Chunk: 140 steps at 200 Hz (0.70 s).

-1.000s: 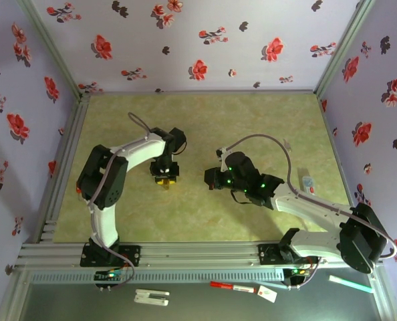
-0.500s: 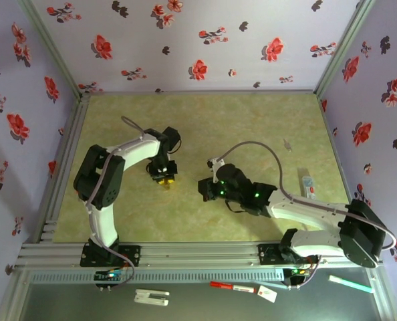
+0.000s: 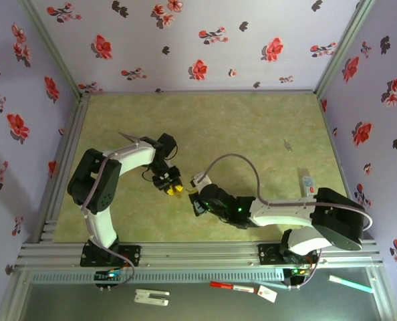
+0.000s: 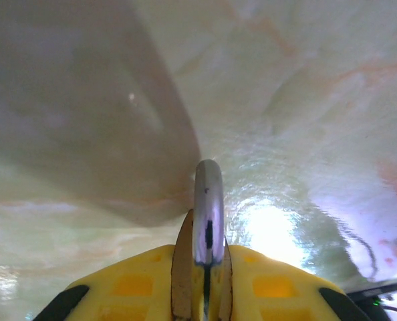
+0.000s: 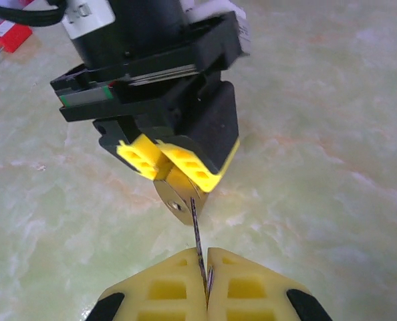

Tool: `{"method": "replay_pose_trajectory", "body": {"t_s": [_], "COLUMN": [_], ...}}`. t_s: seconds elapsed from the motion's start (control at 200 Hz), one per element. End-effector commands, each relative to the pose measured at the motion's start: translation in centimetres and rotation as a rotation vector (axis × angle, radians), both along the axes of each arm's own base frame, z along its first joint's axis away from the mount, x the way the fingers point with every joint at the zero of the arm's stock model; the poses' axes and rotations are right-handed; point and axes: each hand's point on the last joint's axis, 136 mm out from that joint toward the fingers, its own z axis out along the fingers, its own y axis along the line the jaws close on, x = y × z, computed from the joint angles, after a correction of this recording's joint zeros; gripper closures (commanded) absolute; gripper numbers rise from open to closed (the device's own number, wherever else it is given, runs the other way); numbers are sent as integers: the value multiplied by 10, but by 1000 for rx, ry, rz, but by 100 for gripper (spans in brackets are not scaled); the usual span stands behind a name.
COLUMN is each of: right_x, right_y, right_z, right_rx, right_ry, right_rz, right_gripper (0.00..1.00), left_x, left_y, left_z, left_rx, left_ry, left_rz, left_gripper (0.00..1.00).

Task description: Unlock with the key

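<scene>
right wrist view is showing the right tool [image 5: 205, 264] clenching the key [image 5: 197, 242], tip near the lock [image 5: 174, 198] face; left wrist view is showing the left tool [image 4: 205, 284] grasping the lock, shackle [image 4: 208, 207] pointing at the desk [image 4: 305, 100].

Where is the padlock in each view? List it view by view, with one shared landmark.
Top external: padlock left of centre, in the left gripper.
Left wrist: bottom centre, silver shackle pointing up the picture.
Right wrist: centre, round keyhole end above the key.
Shared landmark: the left gripper's yellow pads clamping it.
</scene>
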Motion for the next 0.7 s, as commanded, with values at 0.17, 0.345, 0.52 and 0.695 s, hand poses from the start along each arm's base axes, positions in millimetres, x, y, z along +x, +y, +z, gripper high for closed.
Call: {"method": "replay_pose_trajectory", "body": {"t_s": [0.17, 0.345, 0.52, 0.695], "right_x": [12, 5, -8, -26], "right_y": [6, 11, 20, 27], "right_z": [-14, -26, -27, -30], "right_rx": [-33, -30, -1, 21], "right_ry": [-166, -157, -127, -83], "right_rz": [6, 57, 119, 164], "right_gripper": [100, 100, 100, 100], "left_x": [-41, -44, -45, -40], "left_y": [13, 19, 27, 34], "left_z": [-14, -9, -8, -4], "left_rx": [125, 175, 238, 284], "left_ry": [246, 268, 279, 241], "left_rz": [225, 242, 255, 275], "left_gripper": [100, 100, 100, 100]}}
